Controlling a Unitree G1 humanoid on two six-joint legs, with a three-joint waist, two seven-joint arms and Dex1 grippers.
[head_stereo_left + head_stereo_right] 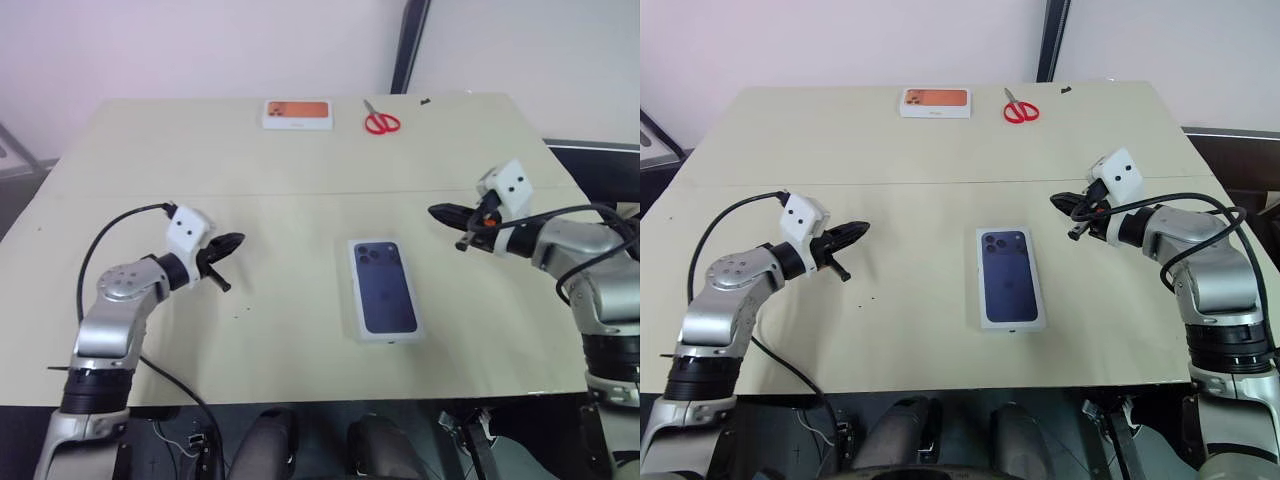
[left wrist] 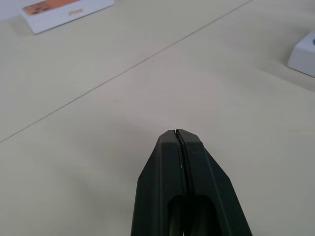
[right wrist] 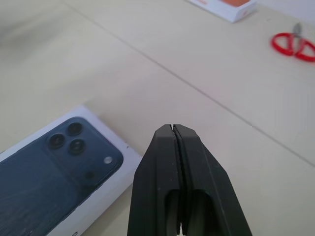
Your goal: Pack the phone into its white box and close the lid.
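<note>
Left eye view: nearest, in the middle of the tan table [image 1: 300,210], lies the closed white box with the lid [image 1: 384,290] on top, its printed dark blue phone facing up, camera cluster at the far end. The phone itself cannot be seen; whether it is inside cannot be told. The white box under the lid is hidden apart from the lid's white edge.

To the left of the lid, well apart from it, the left gripper [image 1: 232,243] hangs above the table, pointing toward the middle; its fingers [image 2: 170,162] are pressed tight together and hold nothing. To the right, a little farther back, the right gripper [image 1: 440,212] points inward over the table, its fingers [image 3: 192,162] likewise pressed together and empty. In the right wrist view the lid's camera end sits to the left of those fingertips, not touching them.

A seam runs across the table behind both grippers. At the far edge lie a box with an orange picture [image 1: 297,114] and, near it on the right, red scissors [image 1: 381,121].
</note>
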